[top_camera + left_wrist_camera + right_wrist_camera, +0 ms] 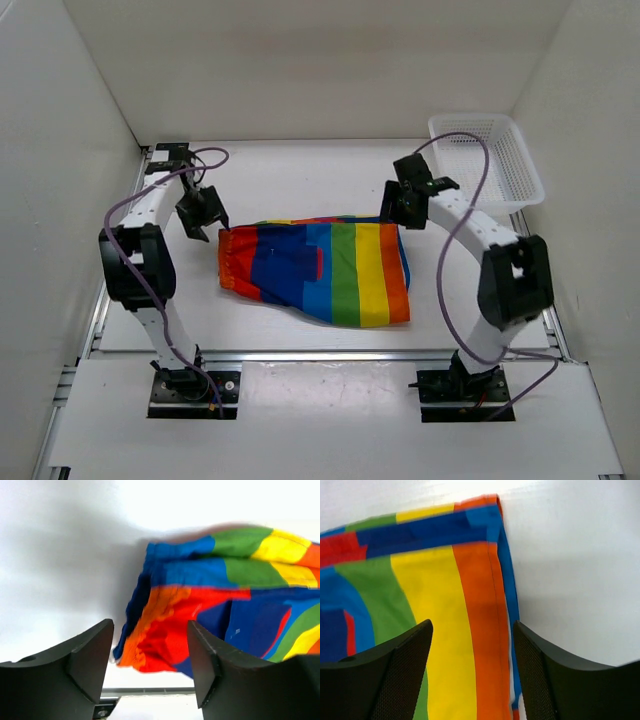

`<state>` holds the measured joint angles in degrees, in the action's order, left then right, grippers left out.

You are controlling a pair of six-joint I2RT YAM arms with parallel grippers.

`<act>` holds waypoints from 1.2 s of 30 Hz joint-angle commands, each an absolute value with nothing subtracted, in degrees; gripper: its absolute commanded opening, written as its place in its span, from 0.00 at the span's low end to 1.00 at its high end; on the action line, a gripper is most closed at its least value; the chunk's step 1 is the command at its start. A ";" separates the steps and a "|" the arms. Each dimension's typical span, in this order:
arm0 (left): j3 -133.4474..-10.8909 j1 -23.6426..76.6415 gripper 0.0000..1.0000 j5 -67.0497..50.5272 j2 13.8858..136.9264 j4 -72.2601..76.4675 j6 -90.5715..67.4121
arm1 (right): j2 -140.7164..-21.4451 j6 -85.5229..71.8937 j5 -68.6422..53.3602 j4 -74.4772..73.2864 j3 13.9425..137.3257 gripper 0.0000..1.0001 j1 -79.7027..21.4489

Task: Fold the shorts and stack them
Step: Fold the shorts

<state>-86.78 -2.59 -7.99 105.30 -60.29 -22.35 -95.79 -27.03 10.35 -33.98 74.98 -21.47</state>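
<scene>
Shorts (pixel 315 272) lie flat on table (pixel 300 180).
Left gripper (pixel 203 222) and right gripper (pixel 398 208): jaws apart, gripping nothing, near far corners.

One shorts (pixel 318 272), one basket (pixel 515 172)

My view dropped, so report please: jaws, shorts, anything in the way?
Left gripper, right gripper: jaws open, empty. Shorts folded, flat mid-table. Basket far right, clear of them.

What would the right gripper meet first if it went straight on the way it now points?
Most likely the shorts: the right gripper stands open over their orange stripe near the edge, with nothing in between. How far off the fabric lies is unclear.
</scene>
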 commanded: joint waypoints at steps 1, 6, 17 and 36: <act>-89.46 -1.68 0.69 -9.57 108.89 -59.41 -21.71 | -105.52 -25.22 10.73 -32.52 81.72 0.70 -19.52; -91.14 -1.67 0.30 -11.25 111.35 -58.89 -21.18 | -113.98 -25.84 6.59 -31.99 89.38 0.60 -18.02; -92.20 -1.67 0.10 -11.78 112.42 -58.36 -21.18 | -115.32 -27.42 5.71 -29.10 88.69 0.00 -17.49; -107.29 -2.20 0.14 -10.02 122.34 -61.43 -20.04 | -127.49 -23.12 11.34 -34.37 116.07 0.06 -15.21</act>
<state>-103.61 -2.02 -10.46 121.05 -60.16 -20.80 -120.25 -24.67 8.43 -32.82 110.91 -16.16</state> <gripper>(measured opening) 0.134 0.052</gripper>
